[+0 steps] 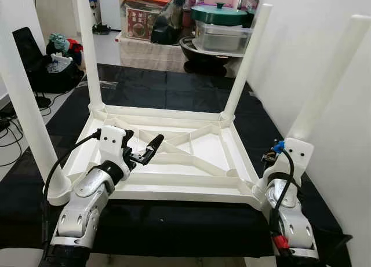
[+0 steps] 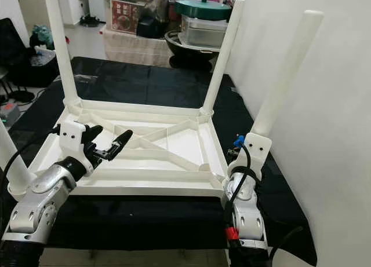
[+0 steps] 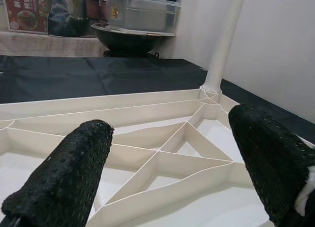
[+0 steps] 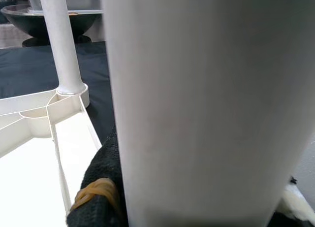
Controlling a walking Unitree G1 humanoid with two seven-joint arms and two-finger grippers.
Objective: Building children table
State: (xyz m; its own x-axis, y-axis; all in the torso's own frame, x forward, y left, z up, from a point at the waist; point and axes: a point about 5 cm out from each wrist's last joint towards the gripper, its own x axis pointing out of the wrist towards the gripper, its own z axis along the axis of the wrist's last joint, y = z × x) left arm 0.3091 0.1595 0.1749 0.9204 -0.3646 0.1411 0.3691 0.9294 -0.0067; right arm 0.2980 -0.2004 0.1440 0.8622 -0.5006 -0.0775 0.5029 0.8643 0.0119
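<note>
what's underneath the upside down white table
A black cloth lies under the upturned white table, spreading past it on every side. Whatever the cloth covers is hidden. The left claw hovers open over the table's ribbed underside; the right claw is at the near right leg.

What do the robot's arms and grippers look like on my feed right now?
Both arms are jointed silver-grey metal with white wrist housings and black cables looping alongside. The left gripper has two long black fingers with a dimpled, textured surface. The right wrist carries blue and red connectors; one finger of the right gripper wears a yellowish rubber band.
</note>
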